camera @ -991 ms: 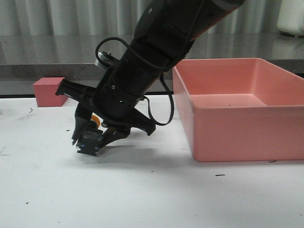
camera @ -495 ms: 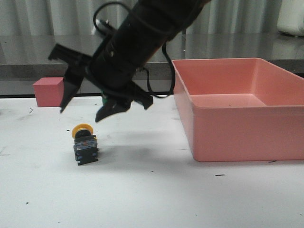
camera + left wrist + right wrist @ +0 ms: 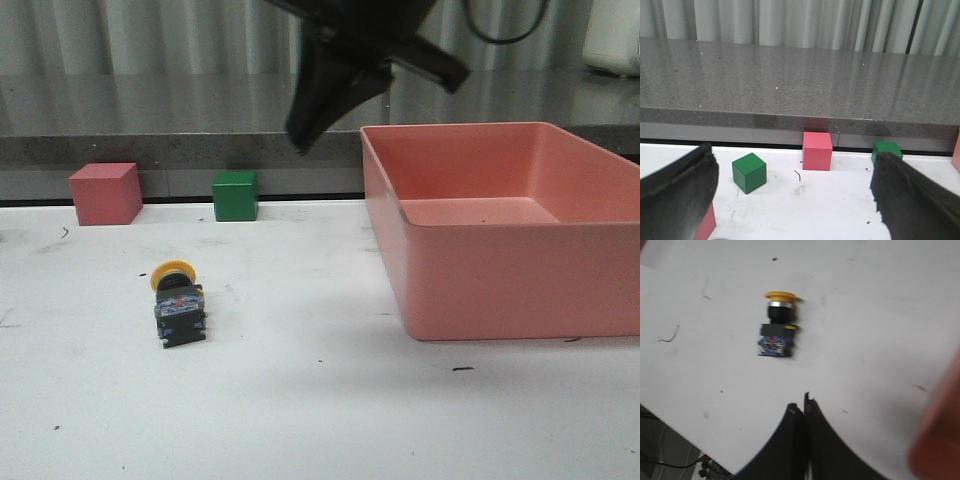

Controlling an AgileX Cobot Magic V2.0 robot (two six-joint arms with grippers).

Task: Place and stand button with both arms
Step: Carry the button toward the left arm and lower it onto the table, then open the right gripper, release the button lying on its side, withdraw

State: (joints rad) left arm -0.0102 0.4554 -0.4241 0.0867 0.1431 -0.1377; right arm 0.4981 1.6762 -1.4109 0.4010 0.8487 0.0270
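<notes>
Yellow-capped button (image 3: 177, 305) sat by itself on the white table (image 3: 300, 400), left of centre, not touching anything, its cap at the far end. Front view had one pink cube (image 3: 104, 193) and one green cube (image 3: 235, 195) along the back edge, plus one big pink bin (image 3: 500, 230) on the right. One black arm hung up top with its right gripper (image 3: 315, 105) well above the table, holding nothing.

Left wrist view: left gripper (image 3: 795, 195) had its two dark fingers spread wide with nothing between them. I counted two green cubes and a pink one against the grey ledge (image 3: 790, 85), with part of another pink block at the edge.

Right wrist view: two fingertips (image 3: 795, 415) pressed together, the single button out beyond them on the table.
</notes>
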